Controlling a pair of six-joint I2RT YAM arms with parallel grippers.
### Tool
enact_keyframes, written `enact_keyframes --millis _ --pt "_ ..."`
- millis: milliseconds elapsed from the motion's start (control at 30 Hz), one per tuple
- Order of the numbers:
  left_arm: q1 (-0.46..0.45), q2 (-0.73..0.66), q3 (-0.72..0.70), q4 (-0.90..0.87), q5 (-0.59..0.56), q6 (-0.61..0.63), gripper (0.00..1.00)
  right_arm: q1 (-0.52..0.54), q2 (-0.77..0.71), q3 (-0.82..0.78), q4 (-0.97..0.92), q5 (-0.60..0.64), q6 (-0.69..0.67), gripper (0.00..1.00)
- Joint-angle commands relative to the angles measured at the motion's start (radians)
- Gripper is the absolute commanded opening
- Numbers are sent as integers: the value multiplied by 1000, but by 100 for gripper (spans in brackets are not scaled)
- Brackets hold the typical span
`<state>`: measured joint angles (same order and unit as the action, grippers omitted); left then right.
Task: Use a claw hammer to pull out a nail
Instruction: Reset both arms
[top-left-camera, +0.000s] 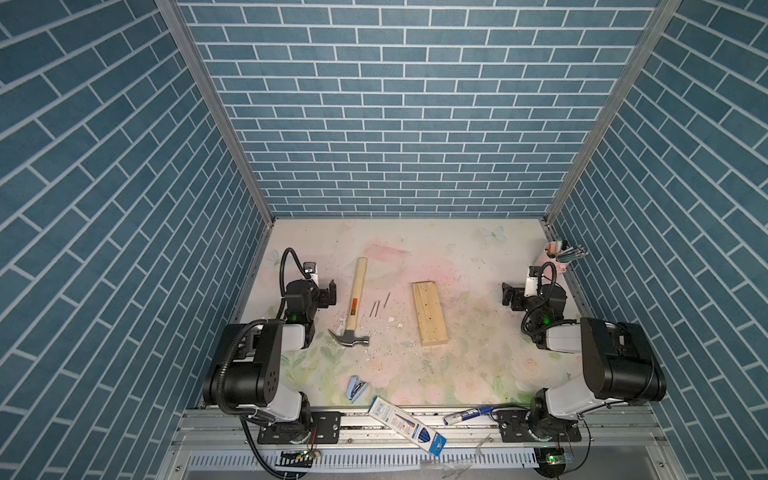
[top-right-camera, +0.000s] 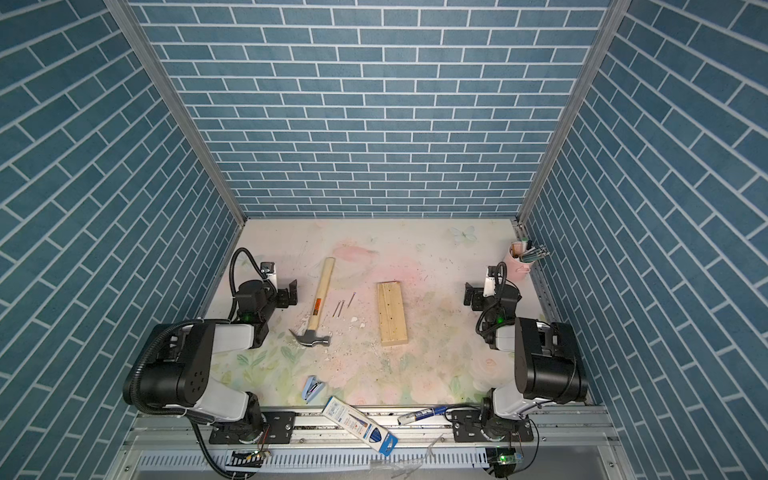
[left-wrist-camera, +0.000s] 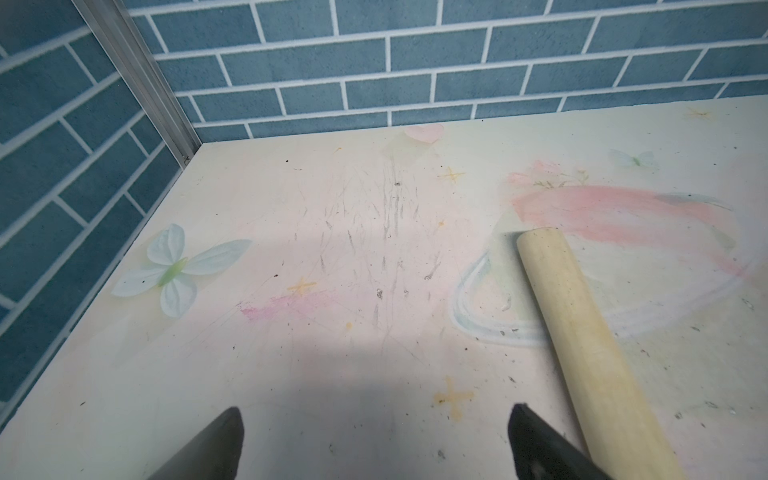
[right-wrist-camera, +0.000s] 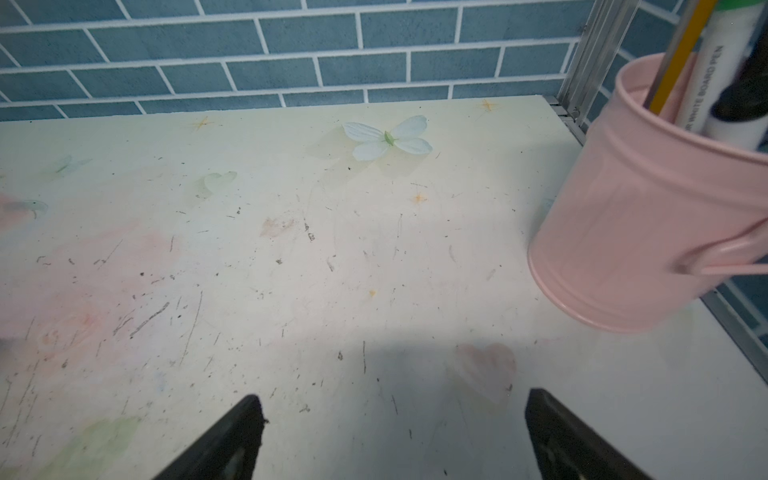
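Observation:
The claw hammer (top-left-camera: 357, 291) lies flat on the table left of centre, its pale wooden handle pointing away and its grey head (top-left-camera: 350, 337) nearest the front. Three loose nails (top-left-camera: 376, 308) lie between it and a pale wooden block (top-left-camera: 430, 312). The block's top shows only small dark dots; I cannot tell whether a nail sits in it. My left gripper (top-left-camera: 328, 296) stands open and empty just left of the handle (left-wrist-camera: 582, 332). My right gripper (top-left-camera: 508, 296) stands open and empty, well right of the block. Both top views show the hammer (top-right-camera: 321, 293) untouched.
A pink bucket (right-wrist-camera: 623, 228) of pens stands at the back right corner, close to my right gripper (right-wrist-camera: 395, 395). A blue stapler (top-left-camera: 356, 388), a pen box (top-left-camera: 407, 426) and a marker (top-left-camera: 467, 414) lie at the front edge. Wood chips (top-left-camera: 390, 322) litter the middle.

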<state>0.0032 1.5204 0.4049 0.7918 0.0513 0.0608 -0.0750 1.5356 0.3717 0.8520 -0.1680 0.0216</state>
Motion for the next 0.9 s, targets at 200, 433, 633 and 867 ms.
enact_keyframes --millis 200,433,633,867 --pt "6 -13 -55 122 142 61 99 -3 3 18 11 7 4 99" --pt "6 -13 -55 129 -17 -9 99 -3 2 18 12 7 3 99" --pt "25 -20 -78 148 2 -24 99 -3 2 18 12 7 3 99" --pt "32 -5 -53 126 95 7 99 -3 3 18 11 7 3 99"
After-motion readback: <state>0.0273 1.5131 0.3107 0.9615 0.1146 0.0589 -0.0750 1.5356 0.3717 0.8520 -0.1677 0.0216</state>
